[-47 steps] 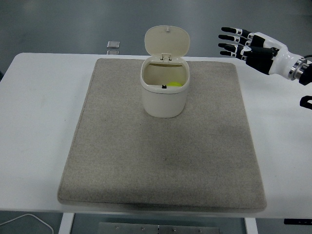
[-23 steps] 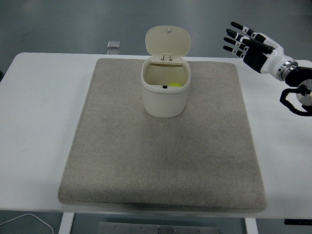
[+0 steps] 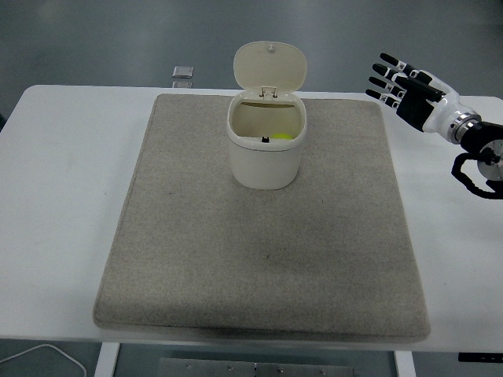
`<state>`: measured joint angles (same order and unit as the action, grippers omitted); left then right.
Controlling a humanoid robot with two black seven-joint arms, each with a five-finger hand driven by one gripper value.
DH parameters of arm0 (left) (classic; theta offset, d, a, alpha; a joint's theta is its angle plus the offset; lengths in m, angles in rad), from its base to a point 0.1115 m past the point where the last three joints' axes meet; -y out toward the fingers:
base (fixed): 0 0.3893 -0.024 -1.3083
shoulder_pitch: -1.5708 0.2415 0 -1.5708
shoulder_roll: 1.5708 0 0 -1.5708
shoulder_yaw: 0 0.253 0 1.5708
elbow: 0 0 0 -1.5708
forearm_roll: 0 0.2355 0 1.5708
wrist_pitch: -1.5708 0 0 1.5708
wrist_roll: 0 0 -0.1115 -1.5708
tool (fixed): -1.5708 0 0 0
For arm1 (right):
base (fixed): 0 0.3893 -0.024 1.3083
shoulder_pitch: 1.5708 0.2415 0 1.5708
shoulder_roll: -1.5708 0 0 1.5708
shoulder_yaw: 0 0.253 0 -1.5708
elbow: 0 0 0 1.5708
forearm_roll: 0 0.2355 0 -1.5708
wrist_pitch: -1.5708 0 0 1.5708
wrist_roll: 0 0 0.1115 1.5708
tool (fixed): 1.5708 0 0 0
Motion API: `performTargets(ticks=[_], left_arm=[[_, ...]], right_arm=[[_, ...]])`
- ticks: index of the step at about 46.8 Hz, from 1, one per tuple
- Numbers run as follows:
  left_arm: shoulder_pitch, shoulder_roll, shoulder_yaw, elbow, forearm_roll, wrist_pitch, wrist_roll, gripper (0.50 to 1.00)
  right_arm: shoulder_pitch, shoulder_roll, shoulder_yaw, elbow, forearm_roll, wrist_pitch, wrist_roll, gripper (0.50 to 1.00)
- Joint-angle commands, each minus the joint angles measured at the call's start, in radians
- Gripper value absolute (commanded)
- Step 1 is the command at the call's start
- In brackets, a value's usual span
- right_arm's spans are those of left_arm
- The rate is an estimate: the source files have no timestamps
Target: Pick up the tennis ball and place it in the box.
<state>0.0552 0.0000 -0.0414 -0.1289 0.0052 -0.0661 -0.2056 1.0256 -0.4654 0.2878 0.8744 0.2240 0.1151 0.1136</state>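
Note:
A cream box (image 3: 266, 149) with its hinged lid (image 3: 269, 67) standing open sits on the far middle of the grey mat (image 3: 259, 236). The yellow-green tennis ball (image 3: 281, 135) lies inside the box, only partly visible over the rim. My right hand (image 3: 397, 82) is at the right, over the mat's far right corner, well apart from the box, with its fingers spread and holding nothing. The left arm is out of view.
A small grey object (image 3: 182, 72) is beyond the white table's far edge. A white cable (image 3: 39, 357) shows below the table's near left edge.
My right hand has drawn back to the right and slightly lower, away from the box, still open. The ball stays in the box.

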Motion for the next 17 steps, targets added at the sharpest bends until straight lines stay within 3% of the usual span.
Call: performTargets(ticks=[1,17], left_arm=[[0.0,0.0,0.0,0.0,0.001,0.0,0.0,0.992],[0.0,0.0,0.0,0.0,-0.001,-0.001,0.0,0.992]], right_arm=[[-0.002,0.007,0.001,0.0,-0.028,0.003,0.001,0.93],[-0.002,0.008,0.005,-0.002,-0.057,0.0,0.001,0.93]])
